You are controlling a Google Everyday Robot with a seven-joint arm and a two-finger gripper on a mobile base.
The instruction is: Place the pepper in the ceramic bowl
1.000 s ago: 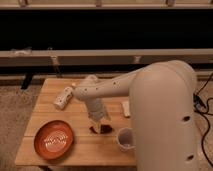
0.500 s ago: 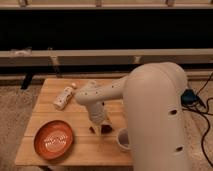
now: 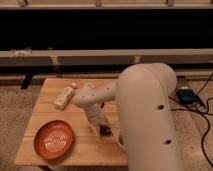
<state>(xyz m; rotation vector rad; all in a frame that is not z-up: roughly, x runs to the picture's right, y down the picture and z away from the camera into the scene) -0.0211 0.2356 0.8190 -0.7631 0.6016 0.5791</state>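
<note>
The arm (image 3: 145, 112) filled the right half of the camera view, its broad pale upper segment rising in the foreground and hiding the table's right end. From that bulk a slimmer link ran leftward over the wooden table (image 3: 47, 117) to a rounded joint, then bent sharply down, so the wrist pointed almost straight at the table top.

The gripper (image 3: 100, 128) hung low at the end of that downward link, over the middle of the table and just right of the ceramic bowl (image 3: 38, 143). Whether it was released, clenched or grasping something could not be told from this angle.

The pepper (image 3: 105, 130) showed as a small dark shape right at the gripper's tip, low against the wood. It lay outside the bowl and to its right (whether it rested on the table or was lifted slightly off it was unclear).

The bowl sat near the table's front left corner, with only its pale pattern inside. A white bottle (image 3: 64, 98) lay on its side toward the back left, apart from both bowl and gripper. Dark cables (image 3: 204, 117) trailed across the carpet at the far right.
</note>
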